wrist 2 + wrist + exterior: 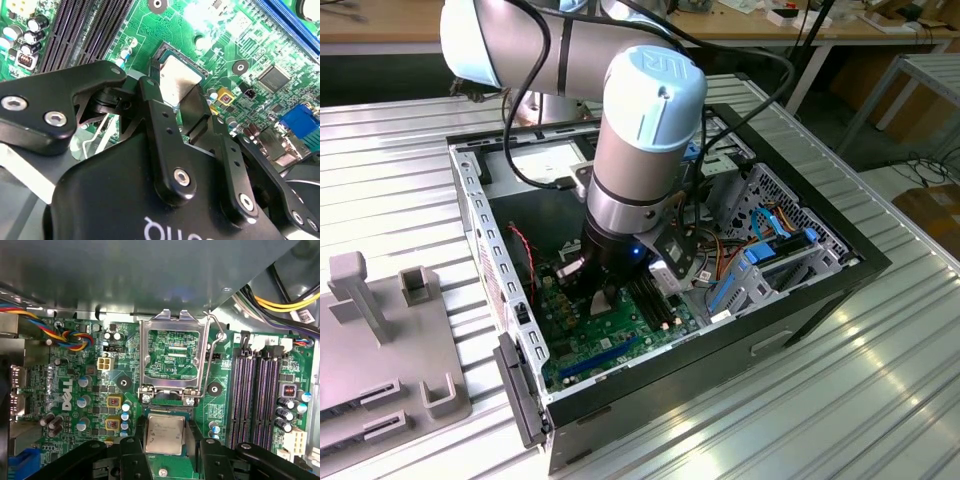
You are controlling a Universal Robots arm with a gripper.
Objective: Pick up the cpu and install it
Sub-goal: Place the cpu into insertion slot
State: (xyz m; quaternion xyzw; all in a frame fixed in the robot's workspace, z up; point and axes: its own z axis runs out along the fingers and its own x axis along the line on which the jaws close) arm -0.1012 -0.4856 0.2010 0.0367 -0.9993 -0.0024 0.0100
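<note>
The cpu is a flat silver-grey square lying at the socket on the green motherboard. The socket's shiny load frame is swung open beside it. In both wrist views my gripper straddles the chip, with a black finger against each side edge. In the second wrist view the cpu shows between the fingers, over the dark socket rim, with the gripper shut on it. In the exterior view the gripper reaches down into the open computer case.
Long black memory slots run beside the socket. Coloured cables and a metal case wall lie close by. A drive cage with blue parts sits on the exterior view's right. A grey fixture stands on the slatted table at its left.
</note>
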